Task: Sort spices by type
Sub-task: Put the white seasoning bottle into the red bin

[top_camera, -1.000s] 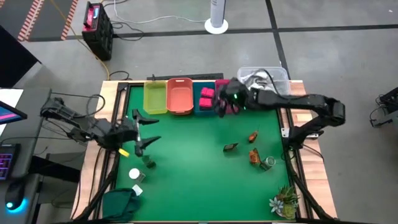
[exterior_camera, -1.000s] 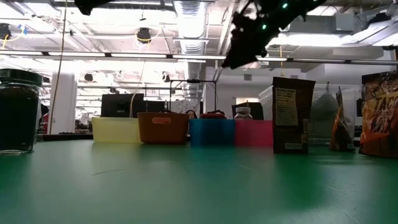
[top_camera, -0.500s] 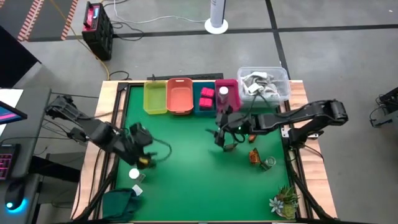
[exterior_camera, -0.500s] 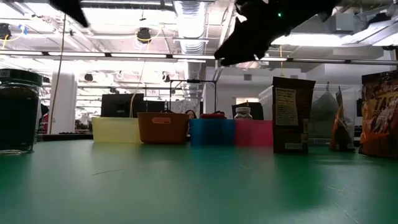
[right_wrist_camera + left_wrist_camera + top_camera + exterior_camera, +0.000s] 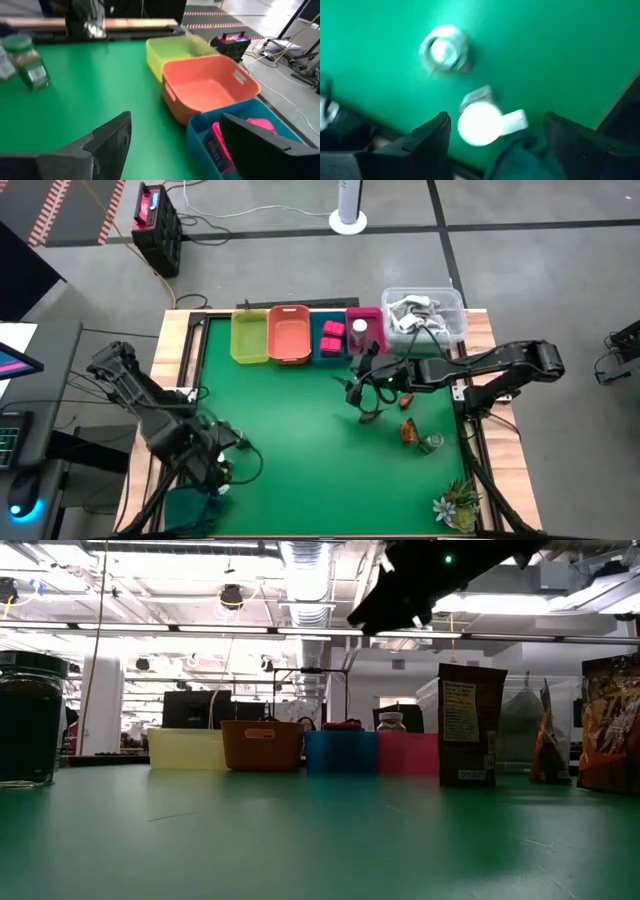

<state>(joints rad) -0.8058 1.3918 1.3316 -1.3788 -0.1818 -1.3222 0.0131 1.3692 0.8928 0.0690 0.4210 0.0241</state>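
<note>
Nearest you, your left gripper (image 5: 495,135) hangs spread over a white-capped jar (image 5: 479,122) at the mat's front left corner (second jar (image 5: 445,49) just beside). Farther back, your right gripper (image 5: 362,390) is spread, empty, above a brown pouch (image 5: 371,417).

Both arms are showing as dark, near-black jointed links with blocky housings at the joints. Thin black cables are looping beside the left arm (image 5: 150,415) and trailing along the right arm (image 5: 480,367). A small green light is glowing near the right arm's wrist. The fingers (image 5: 107,142) are looking matte black, wedge-shaped.
</note>
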